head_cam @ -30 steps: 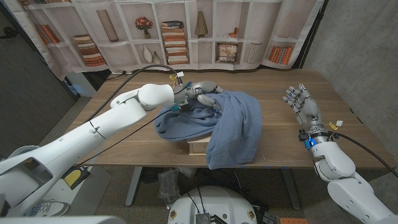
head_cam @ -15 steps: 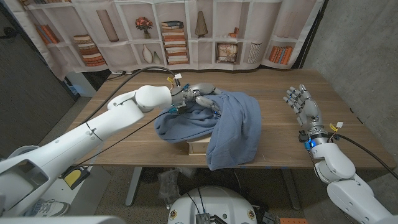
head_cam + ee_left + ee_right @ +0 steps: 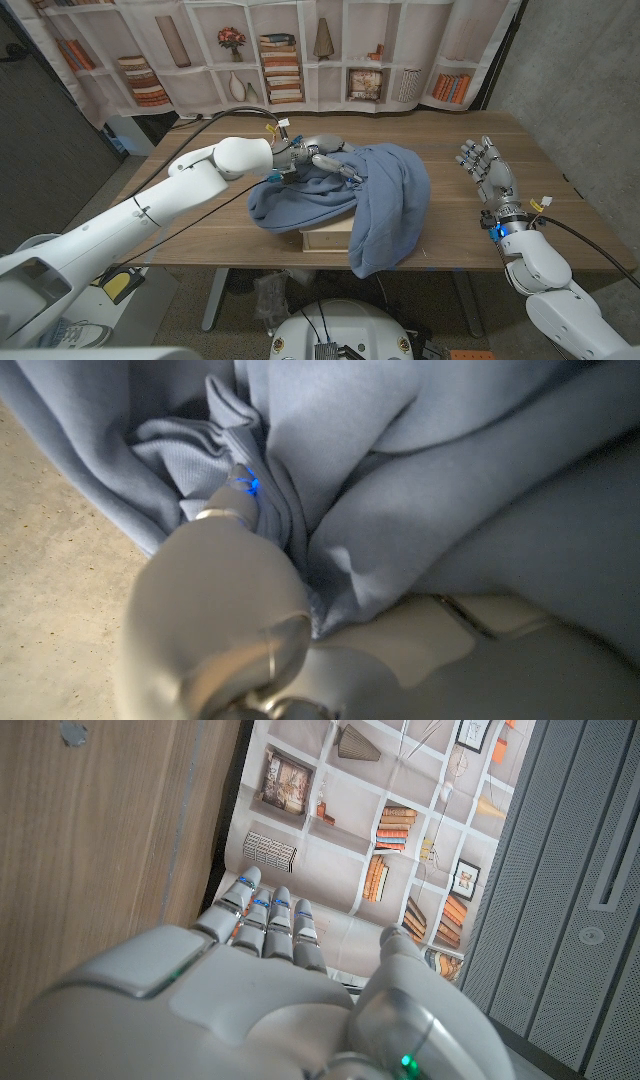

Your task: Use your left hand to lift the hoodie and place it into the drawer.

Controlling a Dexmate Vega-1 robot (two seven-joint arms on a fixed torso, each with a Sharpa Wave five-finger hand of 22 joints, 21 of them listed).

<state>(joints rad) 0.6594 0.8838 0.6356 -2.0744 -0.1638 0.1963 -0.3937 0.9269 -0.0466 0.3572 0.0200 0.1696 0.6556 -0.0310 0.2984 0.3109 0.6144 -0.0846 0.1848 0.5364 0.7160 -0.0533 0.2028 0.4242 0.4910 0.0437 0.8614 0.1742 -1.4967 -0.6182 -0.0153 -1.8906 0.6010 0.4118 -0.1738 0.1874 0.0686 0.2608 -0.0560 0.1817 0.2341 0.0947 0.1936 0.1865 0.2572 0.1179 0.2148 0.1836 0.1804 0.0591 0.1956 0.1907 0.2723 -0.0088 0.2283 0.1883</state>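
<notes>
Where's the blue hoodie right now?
In the head view the hoodie lies mid-table, heaped over the wooden drawer, with the left hand gripping its far side.

My left arm is reaching in from the lower left, stretched long across toward the middle, wrist angled right. Left hand point(image 3: 325, 156) is gripping the hoodie point(image 3: 385, 200), fingers point(image 3: 235, 495) digging into the folds. Right arm is sitting at the right side, right hand point(image 3: 487, 165) pointing forward, holding nothing, fingers point(image 3: 270, 915) extended and slightly apart.
</notes>
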